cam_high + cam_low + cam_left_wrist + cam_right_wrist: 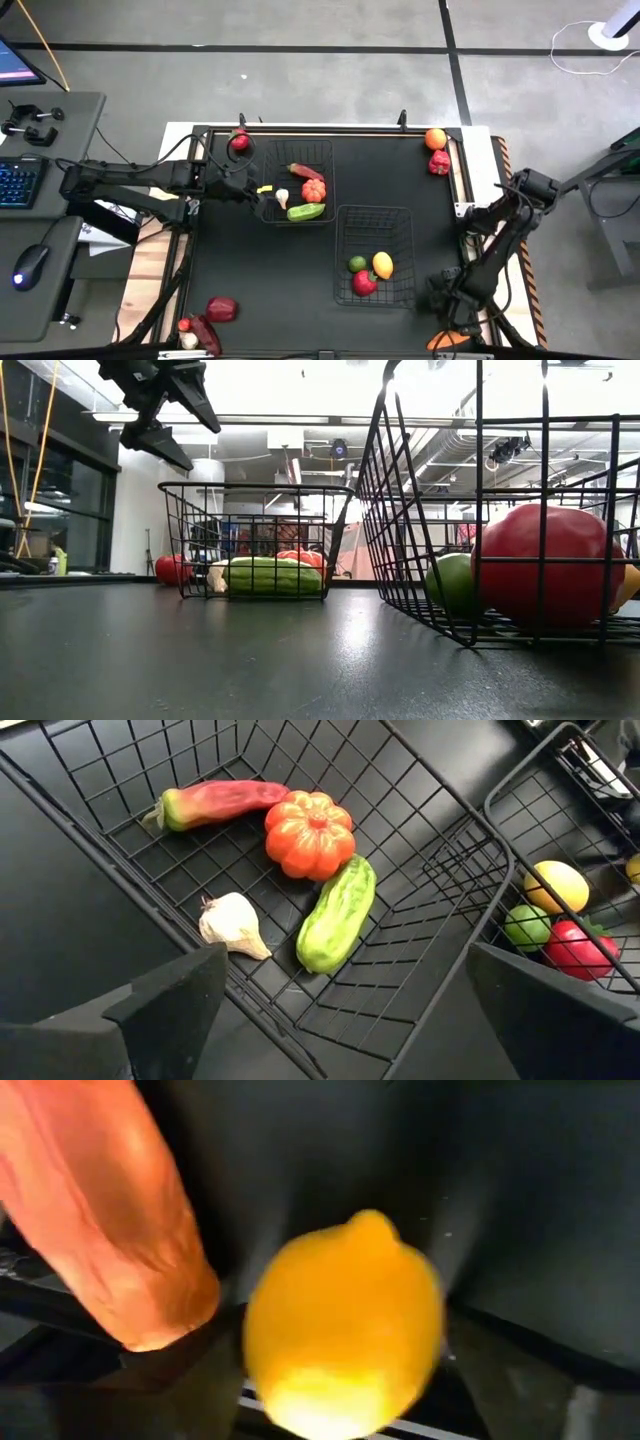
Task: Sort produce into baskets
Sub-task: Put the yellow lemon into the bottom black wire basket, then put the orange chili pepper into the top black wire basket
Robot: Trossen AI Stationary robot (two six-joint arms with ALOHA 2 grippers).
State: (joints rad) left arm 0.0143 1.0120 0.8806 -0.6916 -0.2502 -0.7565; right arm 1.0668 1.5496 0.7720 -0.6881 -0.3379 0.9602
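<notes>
Your left gripper (262, 190) hangs just above the near-left rim of the upper basket (325, 150), its fingers (170, 1005) spread wide with nothing between them. Take that upper basket as your landmark. Inside it you have a red-and-green chili (215, 800), an orange pumpkin (309, 832), a green cucumber (336, 915) and a white garlic bulb (233, 924). The pumpkin touches the cucumber's end, and the garlic sits just beside the cucumber.

The lower basket (375, 212) sits just below and to the right of the landmark, holding a lime (357, 264), a yellow lemon (383, 264) and a red piece (364, 283) bunched in one corner.

Your right gripper (447, 322) is well below and right of the landmark, down at the bench (260, 270) edge past the lower basket. Its wrist camera is filled by a second yellow lemon (345, 1325) with an orange carrot-like piece (110, 1220) beside it. You cannot tell from these views how far this gripper is open, or whether it has hold of that lemon.

Loose produce: a red apple (239, 141) just left of the landmark's top corner, an orange (435, 138) and a red piece (439, 163) well to its right, and red pieces (221, 308) far below it on the left.
</notes>
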